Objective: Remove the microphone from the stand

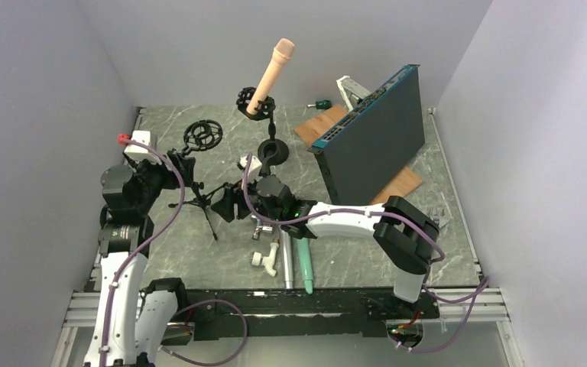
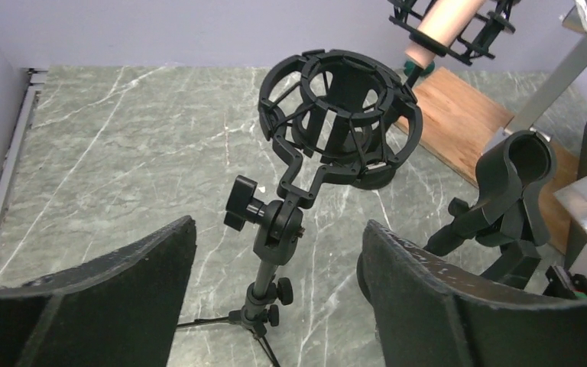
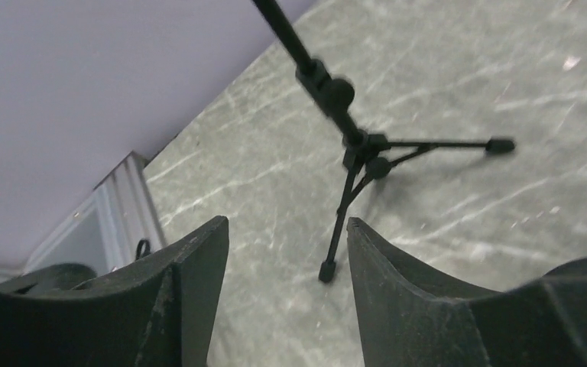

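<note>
A peach microphone (image 1: 270,76) sits tilted in a black shock mount (image 1: 256,103) on a stand at the back centre; its lower end shows in the left wrist view (image 2: 443,19). My left gripper (image 1: 179,164) is open and empty, its jaws either side of the stem of a second, empty shock-mount stand (image 1: 202,134) (image 2: 340,115), not touching it (image 2: 279,223). My right gripper (image 1: 225,202) is open and empty (image 3: 287,222), well above the table near that stand's tripod legs (image 3: 359,149). Both grippers are well short of the microphone.
A black clip stand (image 1: 273,151) (image 2: 523,164) stands in the middle. A dark panel (image 1: 371,138) leans on a wooden board (image 1: 325,122) at the back right. A silver microphone (image 1: 287,260), a green one (image 1: 306,264) and a white part (image 1: 267,258) lie near the front.
</note>
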Controlling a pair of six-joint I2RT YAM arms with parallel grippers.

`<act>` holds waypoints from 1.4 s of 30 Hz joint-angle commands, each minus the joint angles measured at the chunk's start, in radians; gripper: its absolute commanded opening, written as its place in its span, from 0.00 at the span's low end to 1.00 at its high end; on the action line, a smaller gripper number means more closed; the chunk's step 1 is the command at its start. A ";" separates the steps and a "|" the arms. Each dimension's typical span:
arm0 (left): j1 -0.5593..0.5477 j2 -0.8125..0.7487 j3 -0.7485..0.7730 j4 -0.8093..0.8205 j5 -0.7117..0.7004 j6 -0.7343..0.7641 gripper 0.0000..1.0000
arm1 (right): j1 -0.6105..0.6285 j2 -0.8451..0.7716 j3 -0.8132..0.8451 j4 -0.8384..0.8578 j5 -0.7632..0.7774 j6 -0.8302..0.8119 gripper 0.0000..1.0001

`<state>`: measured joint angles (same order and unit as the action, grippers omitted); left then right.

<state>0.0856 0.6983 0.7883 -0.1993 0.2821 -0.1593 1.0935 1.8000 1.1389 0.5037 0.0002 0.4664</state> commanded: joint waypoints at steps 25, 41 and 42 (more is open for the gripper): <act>0.028 0.089 0.020 -0.071 0.280 0.108 0.09 | 0.000 -0.069 0.033 -0.035 -0.077 0.174 0.71; 0.029 -0.094 0.003 -0.310 0.324 0.072 0.00 | 0.001 -0.035 0.031 -0.040 -0.095 0.207 0.70; 0.029 -0.101 0.003 -0.325 0.321 0.073 0.00 | 0.000 -0.032 0.032 -0.037 -0.099 0.208 0.69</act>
<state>0.1200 0.6224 0.7643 -0.3954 0.5613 -0.0750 1.0954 1.7782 1.1580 0.4408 -0.0875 0.6567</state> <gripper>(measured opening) 0.455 0.705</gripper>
